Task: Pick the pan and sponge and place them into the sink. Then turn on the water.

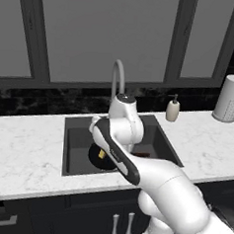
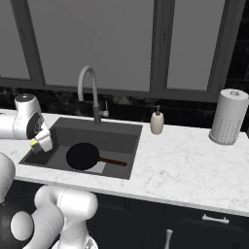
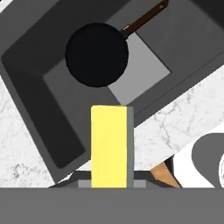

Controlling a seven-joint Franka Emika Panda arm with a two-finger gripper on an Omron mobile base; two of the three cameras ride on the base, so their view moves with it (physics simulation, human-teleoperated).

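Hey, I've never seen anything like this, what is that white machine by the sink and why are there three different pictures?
It is a white robot arm in a simulated kitchen. Two pictures come from cameras on its base, behind it to the left and right. The third looks along its hand, down into the sink. The end effector at the arm's tip is shut on the sponge, a small yellow block, above the sink's edge. The pan, black with a brown handle, already lies in the basin. On the marble counter stand a soap bottle and a paper towel roll. No water runs from the faucet.
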